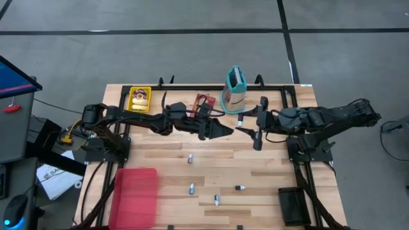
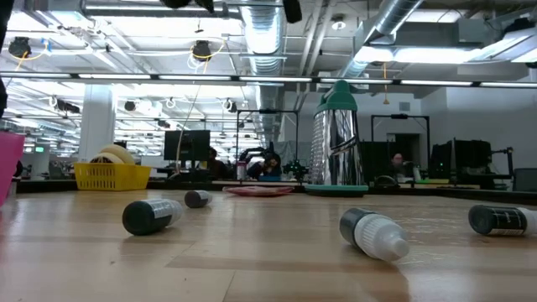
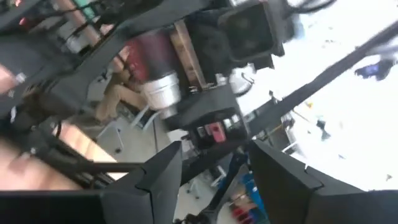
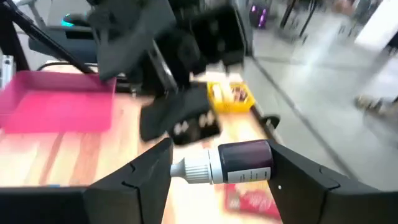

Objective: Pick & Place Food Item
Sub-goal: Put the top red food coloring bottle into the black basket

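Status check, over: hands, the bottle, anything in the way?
Left hand open, empty, facing right hand midair. Right hand shut on bottle. Loose bottles lie on table below.

high view looks straight down over the whole table [image 1: 255, 172] and both my arms. low view sits at tabletop level, close to the scattered bottles [image 2: 373, 233], facing the room. my wrist views look past my own fingers, each toward the other arm. the yellow basket [image 1: 140, 98] shows in high, low and right wrist views.
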Motion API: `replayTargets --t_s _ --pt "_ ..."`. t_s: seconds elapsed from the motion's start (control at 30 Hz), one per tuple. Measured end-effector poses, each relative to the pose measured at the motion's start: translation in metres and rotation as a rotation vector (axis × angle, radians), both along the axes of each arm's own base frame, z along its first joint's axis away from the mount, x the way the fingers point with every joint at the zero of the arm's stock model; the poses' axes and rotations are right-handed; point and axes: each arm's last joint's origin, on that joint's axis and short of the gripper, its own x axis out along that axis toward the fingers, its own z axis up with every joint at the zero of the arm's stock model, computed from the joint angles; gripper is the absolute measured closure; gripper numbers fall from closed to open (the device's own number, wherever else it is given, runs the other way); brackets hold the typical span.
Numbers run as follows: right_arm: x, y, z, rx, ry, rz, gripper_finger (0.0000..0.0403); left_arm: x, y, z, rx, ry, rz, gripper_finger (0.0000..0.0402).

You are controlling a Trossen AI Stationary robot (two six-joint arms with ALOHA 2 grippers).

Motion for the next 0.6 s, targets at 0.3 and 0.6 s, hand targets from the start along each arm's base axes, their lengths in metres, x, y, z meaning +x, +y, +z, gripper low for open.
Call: replayTargets --t_s 0.3,0.6 --pt "-0.039 0.018 -0.009 0.262 0.309 0.005 0.0180 -0.043 0.006 0.039 0.254 0.054 0.067 0.0215" --pt "-0.073 0.065 -0.029 0.509 0.601 0.081 0.0180 -0.070 0.014 0.063 0.370 0.028 0.166 0.0215"
